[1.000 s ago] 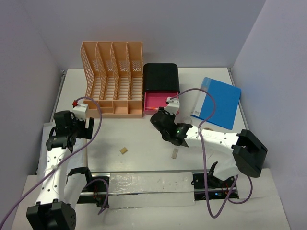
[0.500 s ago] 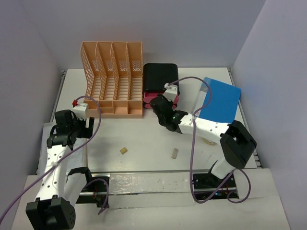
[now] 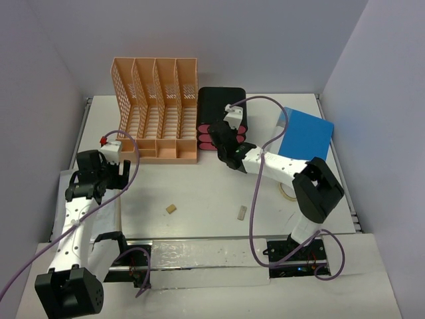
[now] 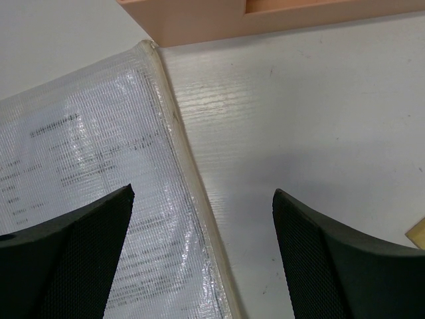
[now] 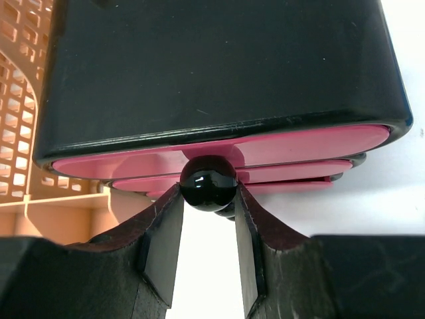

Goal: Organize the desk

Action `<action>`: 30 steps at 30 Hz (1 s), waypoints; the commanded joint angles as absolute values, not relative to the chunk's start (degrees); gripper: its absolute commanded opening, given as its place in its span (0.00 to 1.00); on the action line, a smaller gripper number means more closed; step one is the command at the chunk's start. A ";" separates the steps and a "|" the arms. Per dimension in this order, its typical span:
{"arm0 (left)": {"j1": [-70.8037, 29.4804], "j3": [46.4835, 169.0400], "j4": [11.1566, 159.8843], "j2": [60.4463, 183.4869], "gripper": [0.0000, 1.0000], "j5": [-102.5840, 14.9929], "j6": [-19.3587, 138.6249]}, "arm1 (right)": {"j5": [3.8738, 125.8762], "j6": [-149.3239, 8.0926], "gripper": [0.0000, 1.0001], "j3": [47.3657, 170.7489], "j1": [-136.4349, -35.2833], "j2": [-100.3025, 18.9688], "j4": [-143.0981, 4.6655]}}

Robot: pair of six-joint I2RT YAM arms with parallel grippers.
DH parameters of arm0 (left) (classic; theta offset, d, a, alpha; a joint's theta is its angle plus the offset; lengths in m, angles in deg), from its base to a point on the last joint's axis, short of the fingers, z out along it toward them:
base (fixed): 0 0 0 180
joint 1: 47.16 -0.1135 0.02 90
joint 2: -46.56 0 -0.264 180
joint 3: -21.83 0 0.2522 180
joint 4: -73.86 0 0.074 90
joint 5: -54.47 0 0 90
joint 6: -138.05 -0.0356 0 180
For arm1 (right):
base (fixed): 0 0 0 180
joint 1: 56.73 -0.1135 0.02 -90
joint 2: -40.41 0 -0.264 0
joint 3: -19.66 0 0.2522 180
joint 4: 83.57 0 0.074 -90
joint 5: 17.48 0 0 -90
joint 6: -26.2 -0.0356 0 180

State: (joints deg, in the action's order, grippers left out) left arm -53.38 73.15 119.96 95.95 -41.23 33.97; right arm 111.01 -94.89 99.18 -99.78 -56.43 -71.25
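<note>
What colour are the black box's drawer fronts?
Pink drawer fronts, clearest in the right wrist view.

I've got the file rack [image 3: 156, 119] at the back left of the desk [image 3: 199, 186], with the drawer box [image 3: 222, 106] just beside it on the right. Further right, near the far corner, sits the folder [image 3: 307, 136]. A document sleeve [image 4: 86, 173] lies along the left edge, in front of the rack, and my left gripper [image 4: 201, 196] hangs over its right border. Mid-desk there's a small block [image 3: 171, 209], with a flat piece [image 3: 242, 212] to its right and a tape ring [image 3: 288, 193] beyond that. At the box's front, the drawer knob [image 5: 208, 183] sits between my right gripper's [image 5: 209, 196] fingers.
</note>
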 commanded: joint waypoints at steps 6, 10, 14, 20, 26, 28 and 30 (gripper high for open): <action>-53.75 75.93 117.89 96.61 0.91 -41.69 34.61 | 110.31 -92.54 0.54 103.00 -99.10 -56.63 -75.35; -53.77 76.01 118.05 96.83 0.91 -41.77 34.52 | 109.57 -93.67 0.59 101.20 -99.18 -55.76 -73.63; -53.75 76.02 118.12 97.10 0.91 -42.00 34.43 | 109.08 -96.14 0.60 98.55 -99.27 -56.00 -72.92; -53.77 76.11 118.21 97.36 0.91 -42.30 34.26 | 110.49 -98.34 0.60 97.89 -99.27 -59.24 -71.75; -53.81 76.20 118.47 97.45 0.91 -42.48 34.17 | 113.32 -97.29 0.56 100.66 -99.21 -62.52 -71.26; -53.75 76.20 118.48 97.46 0.91 -42.49 34.17 | 113.88 -97.33 0.55 101.33 -99.26 -63.26 -70.57; -53.75 76.20 118.56 97.54 0.91 -42.65 34.17 | 114.58 -97.87 0.54 101.82 -99.18 -63.95 -70.32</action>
State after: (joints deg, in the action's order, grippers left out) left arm -53.38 73.35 119.98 97.39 -41.40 33.94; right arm 110.93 -97.20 98.54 -99.43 -62.97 -70.74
